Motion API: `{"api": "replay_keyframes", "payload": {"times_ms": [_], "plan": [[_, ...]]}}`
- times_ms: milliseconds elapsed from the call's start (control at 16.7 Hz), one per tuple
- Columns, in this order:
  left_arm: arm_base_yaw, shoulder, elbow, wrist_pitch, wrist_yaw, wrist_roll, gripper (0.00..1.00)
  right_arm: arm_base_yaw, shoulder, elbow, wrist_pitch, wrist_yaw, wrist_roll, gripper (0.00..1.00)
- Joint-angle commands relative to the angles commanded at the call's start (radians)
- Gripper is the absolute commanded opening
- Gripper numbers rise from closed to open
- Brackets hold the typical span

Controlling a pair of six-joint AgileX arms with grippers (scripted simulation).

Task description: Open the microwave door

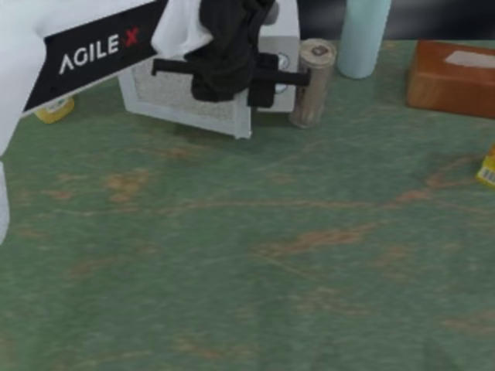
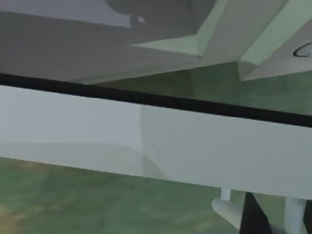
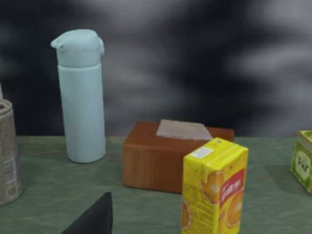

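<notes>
The white microwave (image 1: 280, 35) stands at the back of the table. The microwave door (image 1: 182, 97), with its grey mesh window, is swung out at an angle from the body. My left gripper (image 1: 259, 85) reaches over the oven to the door's free edge. In the left wrist view the door (image 2: 195, 146) fills the middle as a pale band. A black finger (image 2: 253, 217) sits against the white handle bar (image 2: 231, 209), and the gripper is shut on it. My right arm is out of the top view. A dark part of my right gripper (image 3: 97, 219) shows low in its wrist view.
A tan can (image 1: 312, 81) stands right beside the microwave. A pale blue bottle (image 1: 363, 35) and a brown tissue box (image 1: 452, 77) lie farther right. A yellow juice carton (image 3: 214, 190) and a green box (image 3: 303, 161) are near the right gripper. A yellow item (image 1: 54, 108) sits at the left.
</notes>
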Motion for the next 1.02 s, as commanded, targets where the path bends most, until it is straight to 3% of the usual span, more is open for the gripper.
{"api": "replay_keyframes", "payload": {"times_ms": [540, 1020], "plan": [[-0.011, 0.002, -0.003, 0.002, 0.011, -0.003, 0.0, 0.0, 0.0, 0.0, 0.0, 0.0, 0.0, 1.0], [0.018, -0.089, -0.136, 0.065, 0.058, 0.108, 0.0, 0.0, 0.0, 0.0, 0.0, 0.0, 0.0, 1.0]]}}
